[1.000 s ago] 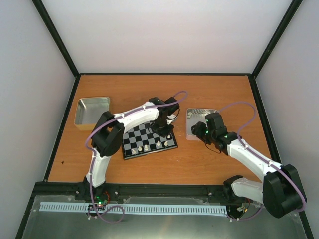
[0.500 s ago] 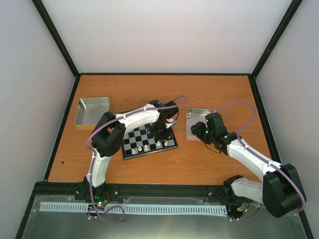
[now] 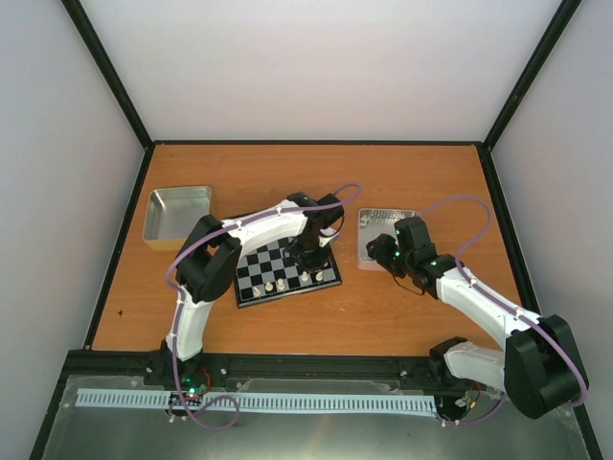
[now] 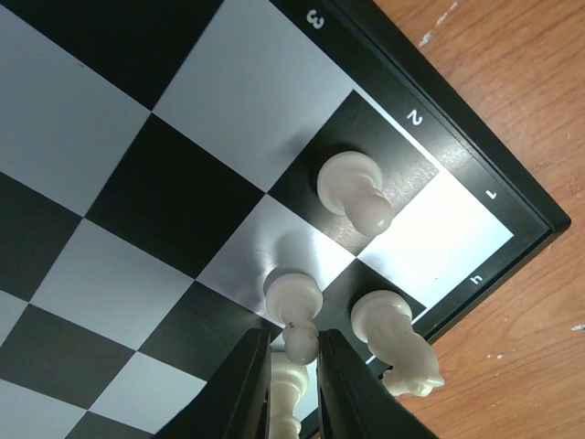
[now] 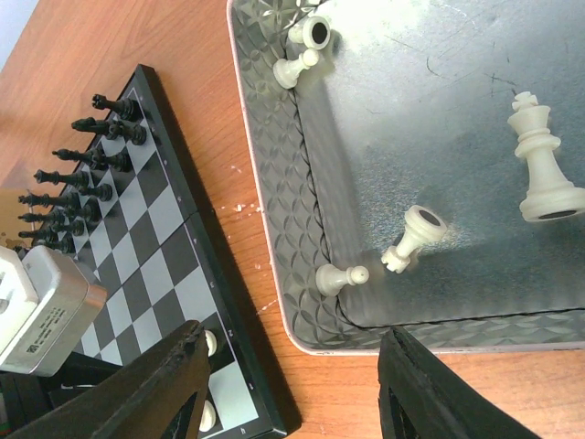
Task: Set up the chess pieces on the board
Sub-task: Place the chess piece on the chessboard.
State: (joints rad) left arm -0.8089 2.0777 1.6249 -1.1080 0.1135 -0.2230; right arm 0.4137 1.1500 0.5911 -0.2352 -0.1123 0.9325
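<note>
Tabletop [image 3: 316, 326] holds 3 flat things in a row. Near its left edge, toward the far corner, sits the left tray [image 3: 150, 225], silver metal. At the middle lies the board [image 3: 254, 273], slightly skewed. Black pieces [image 5: 82, 174] line 1 side of it and cream pieces [image 3: 276, 285] stand along its near edge.

The left gripper [image 4: 294, 366] hangs low over the board's near right corner. Its jaws are a narrow slit apart with 1 cream piece between them; whether they press it or merely flank it, I cannot tell. Just beyond the tips a pawn [image 4: 294, 294] stands on a grey square. A second pawn [image 4: 350, 183] stands on a black square of row 2, and a knight [image 4: 391, 343] on a black square against the border.

Just right of the board is the right tray [image 5: 274, 174], holding 5 more cream pieces. 2 are in one corner, 2 by the wall nearest the board, and 1 tall crowned one lies apart; some are tipped over. The right gripper [image 5: 294, 338] hovers over that tray's corner beside the board, jaws spread wide, holding nothing.
</note>
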